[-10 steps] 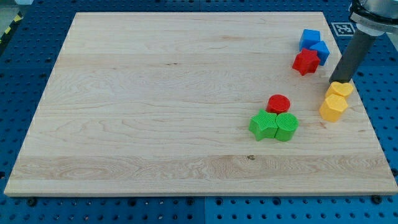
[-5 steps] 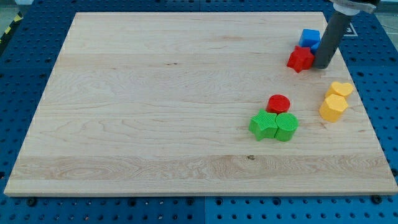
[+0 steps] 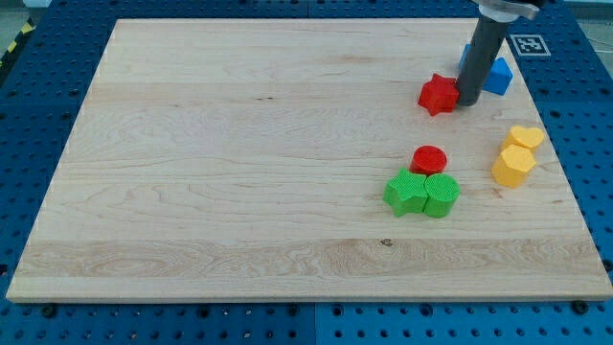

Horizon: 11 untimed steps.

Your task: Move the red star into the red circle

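The red star (image 3: 439, 94) lies on the wooden board (image 3: 239, 153) at the upper right. My tip (image 3: 468, 102) touches the star's right side. The red circle (image 3: 429, 159) lies below the star, toward the view's bottom, touching the top of the green blocks. The dark rod rises from the tip toward the view's top and hides part of a blue block.
One blue block sits just right of the rod, another behind it, partly hidden. A green star-like block (image 3: 406, 193) and a green cylinder (image 3: 442, 195) lie under the red circle. Two yellow blocks (image 3: 524, 137) (image 3: 512, 166) lie near the board's right edge.
My tip has swept from beside the yellow blocks up and to the left, reaching the red star and pushing it leftward, away from the blue blocks.
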Motion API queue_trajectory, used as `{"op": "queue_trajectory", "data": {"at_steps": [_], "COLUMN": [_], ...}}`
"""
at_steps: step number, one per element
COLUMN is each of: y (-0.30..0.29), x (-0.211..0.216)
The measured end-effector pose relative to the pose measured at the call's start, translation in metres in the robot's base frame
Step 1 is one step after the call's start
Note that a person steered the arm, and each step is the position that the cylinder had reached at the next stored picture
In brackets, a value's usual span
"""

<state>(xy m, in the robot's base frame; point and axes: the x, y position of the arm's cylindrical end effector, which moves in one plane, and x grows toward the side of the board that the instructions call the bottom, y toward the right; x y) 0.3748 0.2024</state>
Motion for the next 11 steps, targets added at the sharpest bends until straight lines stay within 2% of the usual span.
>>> {"op": "queue_trajectory", "data": {"at_steps": [1, 4, 5, 7, 8, 9, 11], "y": [-0.014, -0.017, -0.017, -0.049, -0.053, -0.086, -0.097], "x": [0.011, -0.007, -0.033, -0.019, -0.037, -0.035, 0.001]}}
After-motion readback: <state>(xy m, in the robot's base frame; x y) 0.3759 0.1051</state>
